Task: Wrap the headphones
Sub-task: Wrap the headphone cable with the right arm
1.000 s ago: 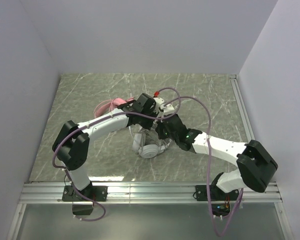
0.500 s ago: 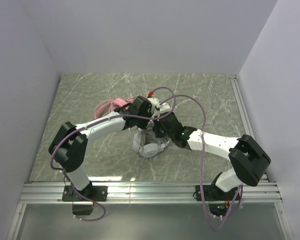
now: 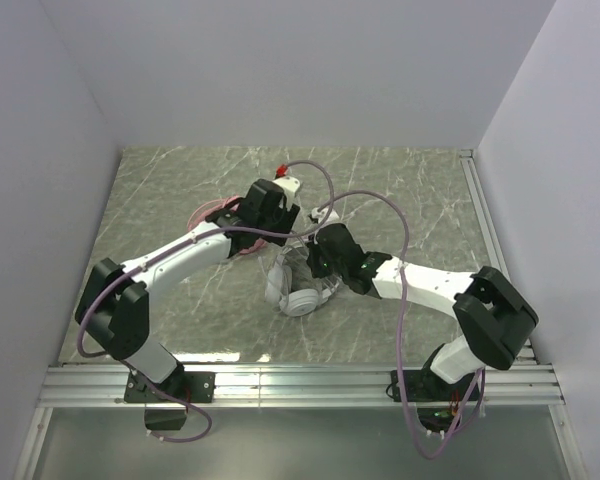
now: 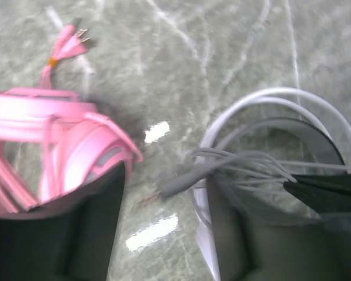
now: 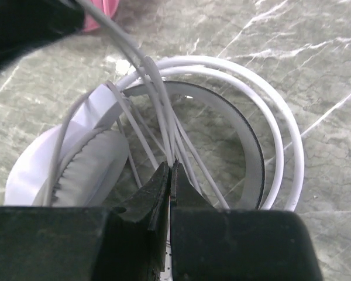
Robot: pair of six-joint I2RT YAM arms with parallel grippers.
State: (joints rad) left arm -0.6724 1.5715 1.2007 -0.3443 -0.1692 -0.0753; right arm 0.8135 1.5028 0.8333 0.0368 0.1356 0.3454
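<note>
Change: my left arm swung off the white headphones (image 3: 300,292) toward the pink headphones (image 4: 64,146); I judge it released the cable (image 5: 155,93)
Left end effector (image 4: 164,190): wide open, empty, beside the white headphones
Right end effector (image 5: 169,175): pinched shut on the cable over the white headphones, which lie on the surface (image 3: 410,190)

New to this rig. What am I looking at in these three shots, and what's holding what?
Two small robot arms, bolted at the near edge of a marble table, each ending in a two-finger gripper. The wide shot looks down from above and behind them; the other two come from a camera on each wrist. On the table lie pink headphones and white headphones. The right gripper is shut on strands of the white cable. The left gripper is open, holding nothing; the cable's grey plug shows between its fingers.
</note>
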